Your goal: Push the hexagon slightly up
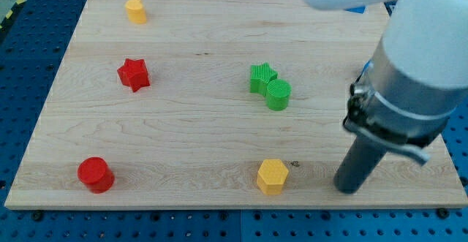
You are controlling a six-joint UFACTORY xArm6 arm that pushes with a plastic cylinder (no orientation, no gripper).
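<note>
Resting right of yellow hexagon (272, 176), my tip (349, 191); board edge (219, 208) below.

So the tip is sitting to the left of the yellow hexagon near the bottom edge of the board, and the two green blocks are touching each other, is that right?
Not quite. In the camera view my tip sits to the view's right of the yellow hexagon, not its left, with bare board between them. The rest holds: both are near the view's bottom edge of the board, and the green star and green cylinder touch.
</note>
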